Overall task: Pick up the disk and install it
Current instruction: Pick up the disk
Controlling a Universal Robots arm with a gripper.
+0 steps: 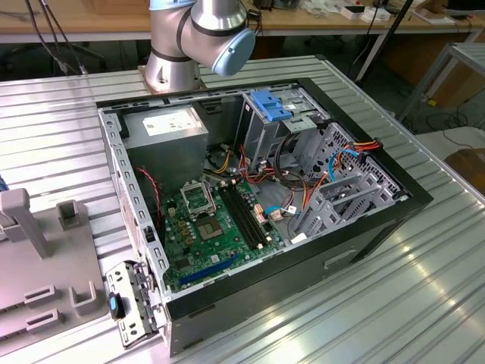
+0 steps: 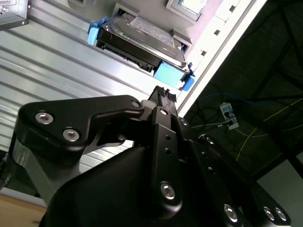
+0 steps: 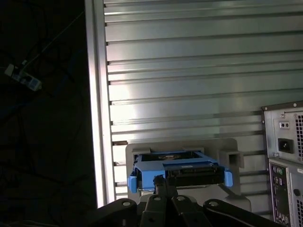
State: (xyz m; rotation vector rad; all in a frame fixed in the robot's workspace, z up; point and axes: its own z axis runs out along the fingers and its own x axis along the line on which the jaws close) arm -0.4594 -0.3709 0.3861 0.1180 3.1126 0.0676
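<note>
Second wrist view, end effector (image 2: pixel 163 93) closed near the disk (image 2: pixel 142 40), ribbed metal table (image 2: pixel 57 59), power strip (image 2: pixel 227 113) on dark floor (image 2: pixel 270 56) beyond.

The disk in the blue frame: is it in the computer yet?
Not yet. The computer case lies open. The gripper is close to the disk, which sits in a grey holder on the table, not lifted. Picking up and fitting are both left.

Arm (image 1: pixel 198 34) joints stacked over base; pincer (image 2: pixel 163 93) fingers pressed tog. (tips touching).
</note>
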